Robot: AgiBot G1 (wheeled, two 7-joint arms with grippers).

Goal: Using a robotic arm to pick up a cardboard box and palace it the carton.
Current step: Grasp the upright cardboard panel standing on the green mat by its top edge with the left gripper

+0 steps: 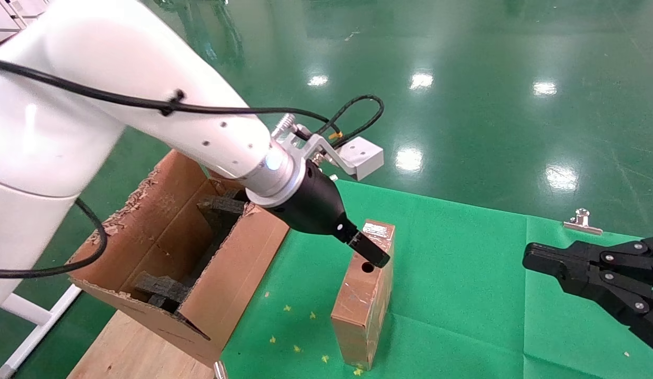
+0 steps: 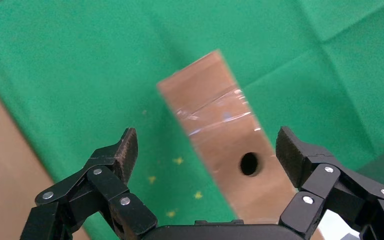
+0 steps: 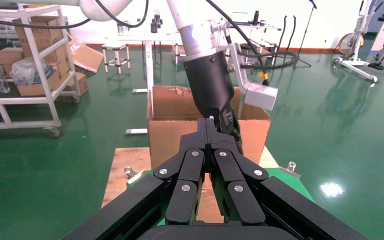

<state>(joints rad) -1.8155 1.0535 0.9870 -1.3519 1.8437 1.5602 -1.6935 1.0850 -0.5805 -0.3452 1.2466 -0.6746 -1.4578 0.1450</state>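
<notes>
On my far left sits the carton (image 1: pixel 189 252), long and tan with ragged flaps and black foam blocks (image 1: pixel 163 287) inside, resting partly on a wooden board (image 1: pixel 131 347) at the edge of the worktop (image 1: pixel 463 295), which is covered in green cloth. It holds no box yet.

Just to its right my left arm, the robotic arm (image 1: pixel 147 116), reaches down and across, and the left gripper (image 1: pixel 369 251) is poised right at the top of the cardboard box (image 1: pixel 364 300). The box stands on its long narrow edge on the green cloth, near the carton but apart from it, with the round hole (image 1: pixel 367 267) in its upward face.

I judge this to be the approach for the pick: nothing is gripped yet. In the left wrist view the fingers (image 2: pixel 122 152) are spread wide, one to each side of the box (image 2: pixel 220 135), with cloth visible between the left pad and the cardboard and the right pad right at the box's edge. I cannot tell from the head view whether a fingertip already brushes the top edge. The next move, as I see it, calls for lowering a little so the pads straddle the thin faces, then squeezing squarely; the box is tall and thin, so an off-centre nudge could tip it.

Far right, the right gripper (image 1: pixel 594 273) is parked low over the worktop, well away from the box, its fingers (image 3: pixel 220 165) pressed together and holding nothing.
</notes>
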